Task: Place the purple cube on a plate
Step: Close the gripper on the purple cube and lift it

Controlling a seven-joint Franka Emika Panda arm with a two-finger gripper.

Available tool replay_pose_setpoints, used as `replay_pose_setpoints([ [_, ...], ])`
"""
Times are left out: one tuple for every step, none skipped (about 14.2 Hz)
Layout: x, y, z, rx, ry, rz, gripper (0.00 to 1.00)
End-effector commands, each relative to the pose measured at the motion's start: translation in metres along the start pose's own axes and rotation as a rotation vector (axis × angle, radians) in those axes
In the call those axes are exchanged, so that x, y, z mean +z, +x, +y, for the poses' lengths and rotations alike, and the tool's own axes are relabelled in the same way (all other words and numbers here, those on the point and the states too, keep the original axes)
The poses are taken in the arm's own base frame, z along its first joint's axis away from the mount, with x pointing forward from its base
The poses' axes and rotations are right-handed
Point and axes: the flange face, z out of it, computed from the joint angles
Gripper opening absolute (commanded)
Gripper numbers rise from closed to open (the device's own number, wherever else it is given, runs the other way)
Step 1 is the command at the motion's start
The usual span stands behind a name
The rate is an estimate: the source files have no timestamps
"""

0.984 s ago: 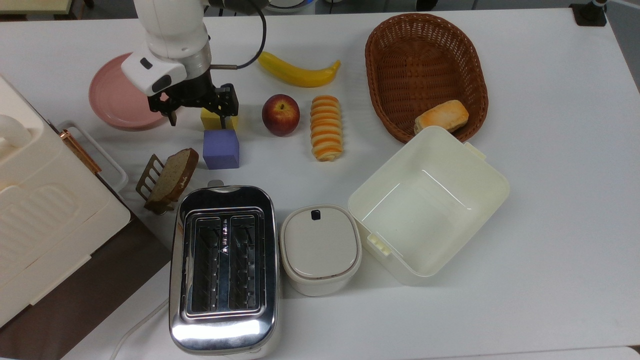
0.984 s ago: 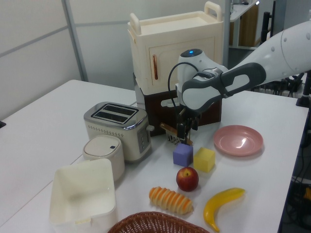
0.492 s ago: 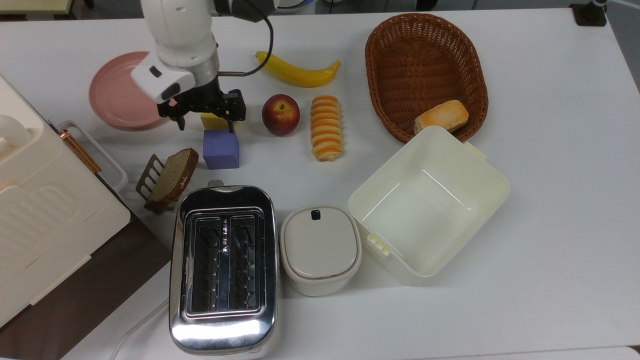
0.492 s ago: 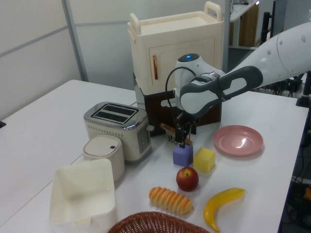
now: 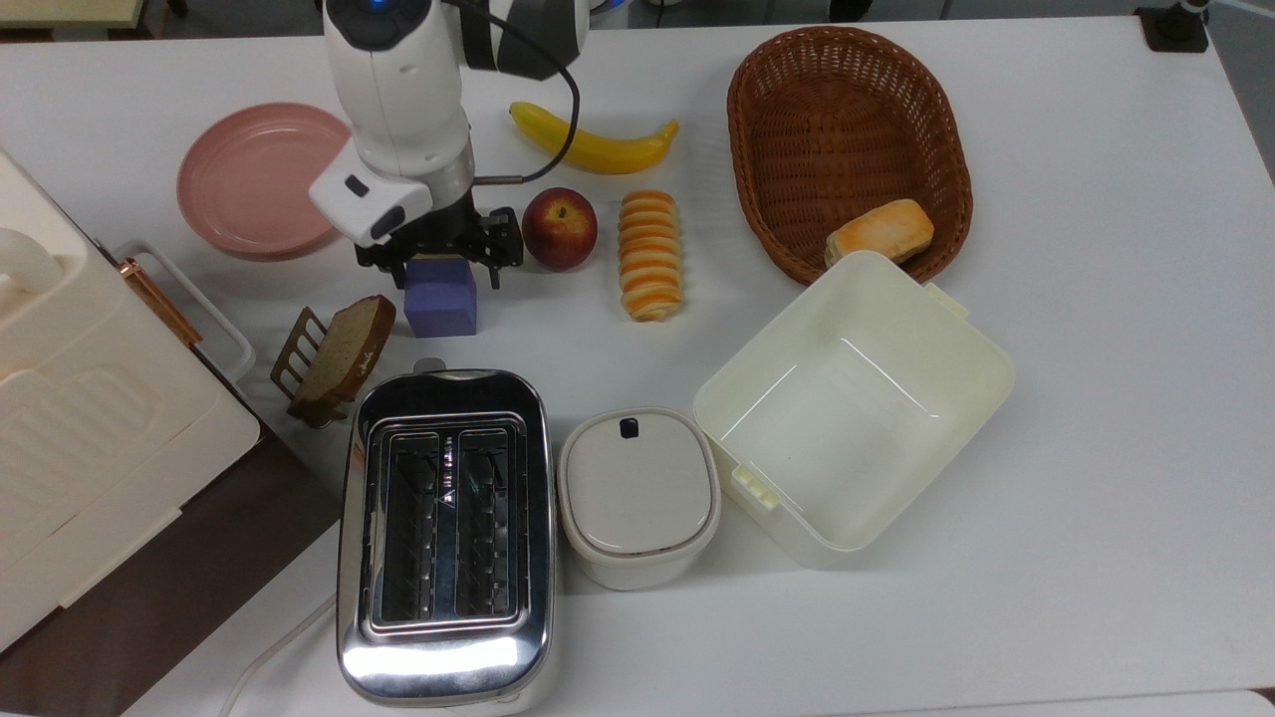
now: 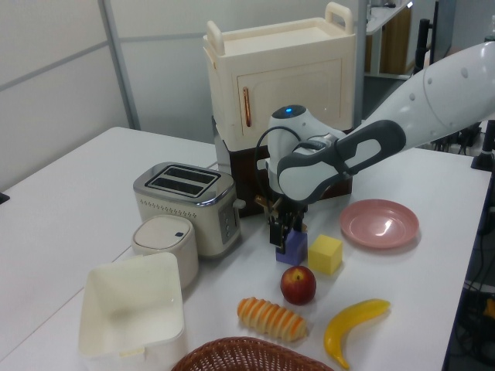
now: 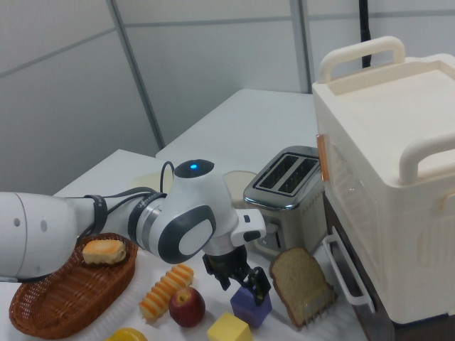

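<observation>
In the top view, a toaster point(image 5: 445, 533) is seen nearest on the white counter point(image 5: 1096, 418). Beyond it the purple cube point(image 5: 440, 300) rests on the counter, straddled by the open pincer point(image 5: 445, 265). Farther left, the pink plate point(image 5: 249, 179) is seen, well apart.

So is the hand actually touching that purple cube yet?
Cannot tell. In the top view the open hand straddles the purple cube's far edge, but no view shows contact or a gap.
</observation>
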Motion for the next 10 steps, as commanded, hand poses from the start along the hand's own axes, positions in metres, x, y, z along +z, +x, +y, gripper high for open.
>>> replay_pose_setpoints([
  [0.0017, 0.002, -0.0062, -0.001, -0.013, 0.021, 1.0],
  [0.0027, 0.0018, -0.0053, -0.001, -0.015, 0.019, 1.0],
  [0.0026, 0.002, -0.0062, -0.002, -0.014, 0.02, 1.0],
  [0.0017, 0.002, -0.0062, -0.003, -0.016, 0.021, 1.0],
  [-0.0008, 0.0025, -0.006, -0.003, -0.017, 0.025, 1.0],
  [0.0009, 0.0026, -0.006, -0.004, -0.017, 0.024, 1.0],
  [0.0019, 0.0024, -0.0051, -0.004, -0.018, 0.022, 1.0],
  [0.0026, 0.0017, -0.0034, -0.002, -0.02, 0.02, 1.0],
  [0.0027, 0.0014, -0.0014, -0.002, -0.023, 0.02, 1.0],
  [0.0031, 0.0016, -0.0004, -0.002, -0.024, 0.02, 1.0],
])
